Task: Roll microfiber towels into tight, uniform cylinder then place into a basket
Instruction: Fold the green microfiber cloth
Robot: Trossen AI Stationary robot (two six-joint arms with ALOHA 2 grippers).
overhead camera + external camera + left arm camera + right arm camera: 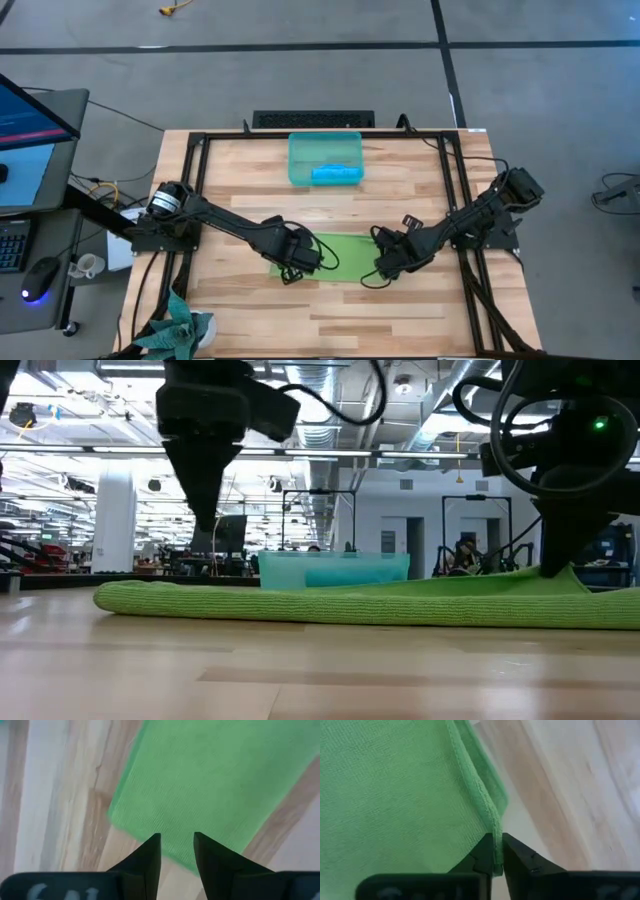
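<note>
Two grippers meet the lime green towel [340, 257] lying flat mid-table: left gripper [177, 845] released, fingers apart above its edge; right gripper [497, 851] pinching the hem. Blue rolled towel [335, 174] sits inside the basket [300, 160].

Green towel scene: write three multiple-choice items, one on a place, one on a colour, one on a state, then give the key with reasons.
1. Where does the blue towel lie?
A. in the basket
B. on the floor
C. under the left arm

2. What colour is the towel spread between the grippers?
A. red
B. white
C. lime green

3. How does the right gripper stand?
A. wide open, clear of the cloth
B. pinching the green towel's edge
C. holding the basket

Key: 1 A, the high view shows blue inside the bin; 2 C, every view shows green cloth; 3 B, the right wrist view shows the hem between its fingers, while the left gripper stands open.
</note>
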